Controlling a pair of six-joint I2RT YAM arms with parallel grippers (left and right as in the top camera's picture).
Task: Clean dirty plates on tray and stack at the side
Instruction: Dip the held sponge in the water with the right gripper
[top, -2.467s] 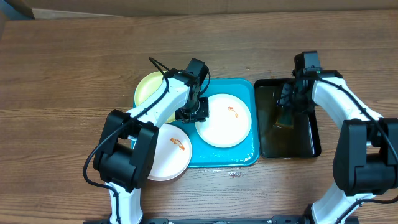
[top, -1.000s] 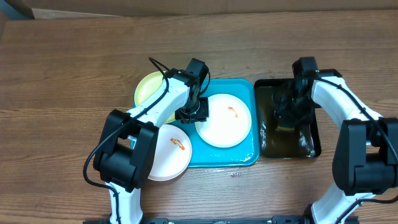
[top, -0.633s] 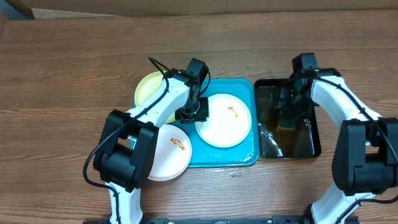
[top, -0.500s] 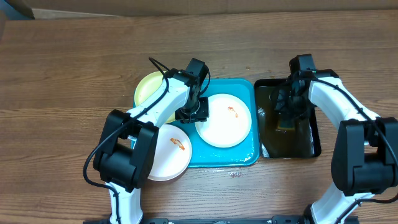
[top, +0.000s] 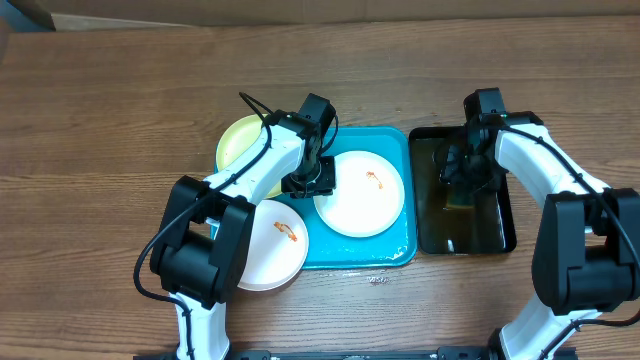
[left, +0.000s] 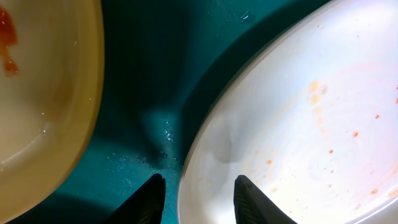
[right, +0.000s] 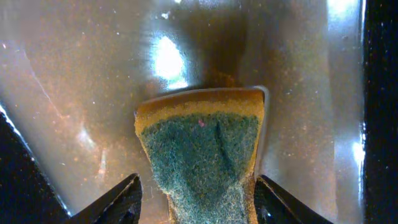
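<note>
Plate layout: one white plate (top: 360, 195) lies flat on the turquoise tray (top: 345, 255), toward its right side, with an orange smear (top: 373, 180) near its centre. A second white plate (top: 270, 250), also smeared, overlaps the tray's lower-left corner and juts out over the worktop (top: 120, 100). The lime green plate (top: 240, 140) sits at the tray's upper-left corner, partly under the left arm. No plate is stacked at the side yet.

Left hand (top: 310, 183): its fingers (left: 155, 199) straddle the left rim of the plate on the tray, one outside over the wet tray floor and one inside the plate. This placement likely braces the plate against sliding during scrubbing. Whether the fingers press on the rim cannot be told.

Right hand (top: 465, 170): it is lowered into the black tray (top: 490, 235), which holds brownish water. The sponge (right: 202, 149) lies between its fingers, green scouring face toward the wrist camera. A firm clench cannot be confirmed. Judged step: wetting and collecting the sponge before wiping.
</note>
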